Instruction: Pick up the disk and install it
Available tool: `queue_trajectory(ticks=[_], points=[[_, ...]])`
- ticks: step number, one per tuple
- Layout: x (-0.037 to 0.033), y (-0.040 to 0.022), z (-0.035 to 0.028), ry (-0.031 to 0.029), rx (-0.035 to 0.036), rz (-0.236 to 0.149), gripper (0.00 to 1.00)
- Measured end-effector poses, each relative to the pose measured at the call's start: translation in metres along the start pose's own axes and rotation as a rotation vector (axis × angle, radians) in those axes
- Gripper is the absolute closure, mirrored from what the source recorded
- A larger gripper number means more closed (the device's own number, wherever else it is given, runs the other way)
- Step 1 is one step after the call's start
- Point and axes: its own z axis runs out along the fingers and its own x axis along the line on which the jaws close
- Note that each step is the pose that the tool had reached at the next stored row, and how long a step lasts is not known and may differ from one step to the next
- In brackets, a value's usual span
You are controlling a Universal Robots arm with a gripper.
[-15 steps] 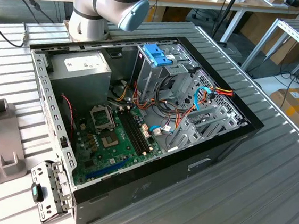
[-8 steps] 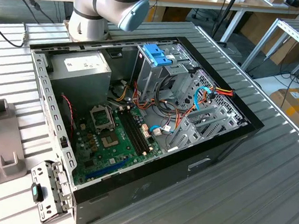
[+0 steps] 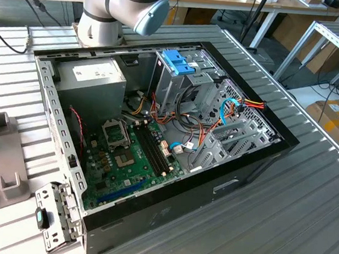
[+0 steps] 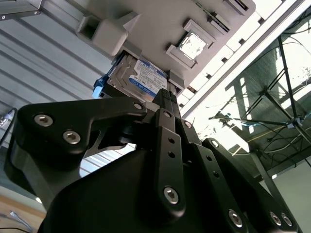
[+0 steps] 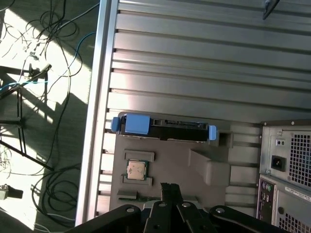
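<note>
1. At the exterior view's left, a grey plastic fixture (image 3: 9, 152) with blocky moulded pockets lay on the ribbed metal table (image 3: 304, 226).
2. In both wrist views the disk (image 5: 175, 126) sat in a slot at that fixture's rim. It seemed to stand on its long edge, with its labelled face (image 4: 141, 77) showing. A square processor chip (image 5: 136, 169) lay in its own pocket just beside it.
3. My pincer (image 5: 168, 187) was clenched on nothing, fingers pressed together. It hovered above the fixture near the disk but apart from it.
4. I judged the disk stiff, fairly heavy for its bulk, and sensitive to knocks. Its smooth metal faces looked slippery, so the bright blue plastic carrier rails seemed the safer place to grip, squarely across the middle so it would not tip.
5. In the middle of the exterior view lay the open black computer case (image 3: 211, 189), with a green motherboard (image 3: 123, 158) and a dull grey power-supply box (image 3: 92, 79) inside. My arm (image 3: 118, 6) stood behind the case.
6. Further toward the exterior view's right, an upright sheet-metal cage carried a blue handle (image 3: 177, 62). Thin light-blue cables (image 3: 229, 109) curled beside it.
</note>
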Motion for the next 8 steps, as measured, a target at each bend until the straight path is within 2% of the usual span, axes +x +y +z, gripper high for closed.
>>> queue_trajectory(ticks=[8], points=[[0.0,0.0,0.0,0.0003,-0.0002,-0.008,0.89]])
